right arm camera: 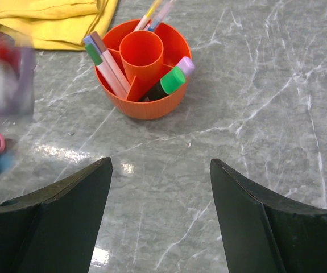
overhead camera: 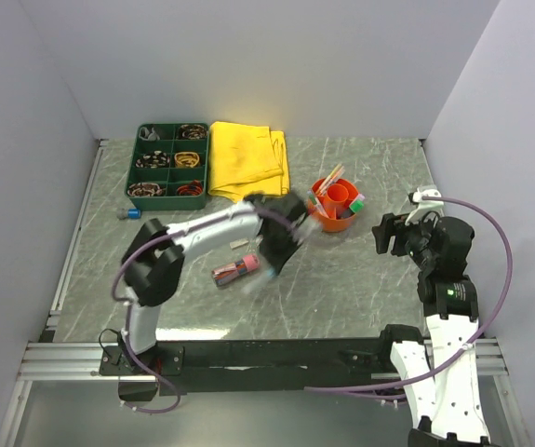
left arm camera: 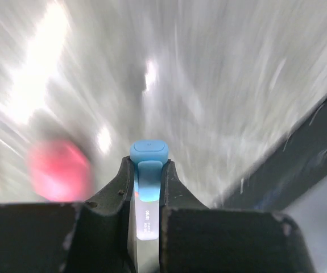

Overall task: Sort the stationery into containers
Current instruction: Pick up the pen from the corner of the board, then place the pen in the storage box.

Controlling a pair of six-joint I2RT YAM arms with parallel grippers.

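Okay so the left hand (left arm camera: 148, 166) is pinched nearly shut on a blue-capped marker (left arm camera: 149, 152), and it only has it by the fingertips, close under the cap. It's hanging over the worktop (overhead camera: 360, 289) just left of the orange pot (overhead camera: 335, 207). My worry is the grip: with that little of it clamped, the marker could swivel or slide out, especially since everything around that hand is smeared. The pot's sections already have markers poking out at angles, so a tilted one could snag on those or on a divider and bounce back out. A bundle of markers (overhead camera: 234, 270) lies right under the arm and would be easy to knock. The right hand (right arm camera: 160, 165) is wide open, holding nothing, and sits close to the pot's right, so that side is tight. The green tray (overhead camera: 167, 166) and yellow cloth (overhead camera: 248, 160) are back out of the way.
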